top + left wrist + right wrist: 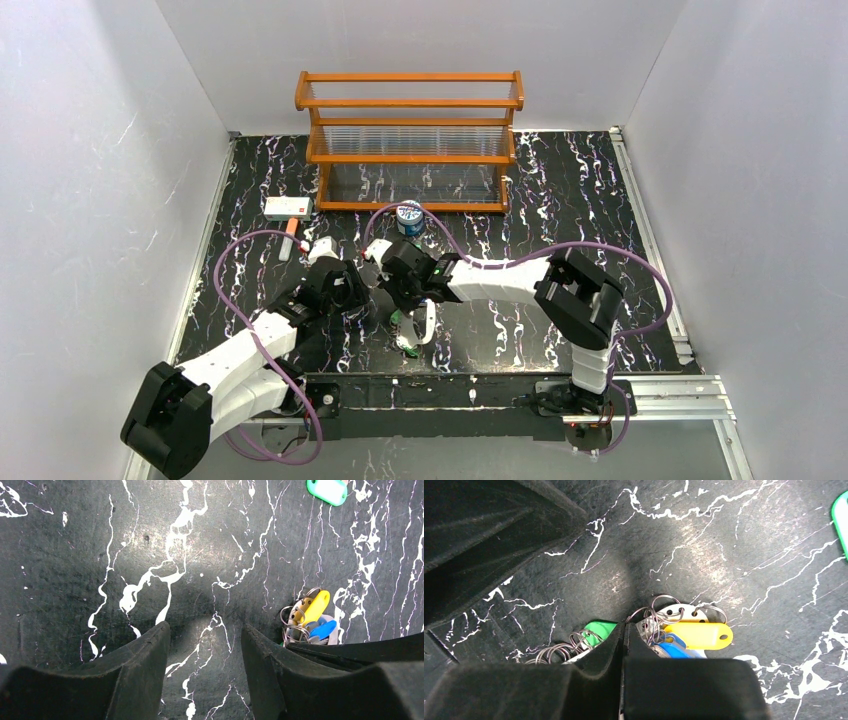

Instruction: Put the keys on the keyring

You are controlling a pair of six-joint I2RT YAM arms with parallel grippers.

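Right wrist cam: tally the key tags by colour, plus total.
Green key tags: 2 (second cut off at the right edge)
Yellow key tag: 1
Blue key tag: 1
Total: 4

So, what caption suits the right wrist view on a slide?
Right tool shut among yellow, blue and green keys on black marbled table.

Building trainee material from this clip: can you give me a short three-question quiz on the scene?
1. True or false: the left tool is shut on a key.
2. Which key lies just right of the right tool's closed tips in its wrist view? A red, B yellow, C white.
3. What stands at the far end of the table?
Key: 1 false, open over bare table; 2 B, the yellow key; 3 a wooden rack.
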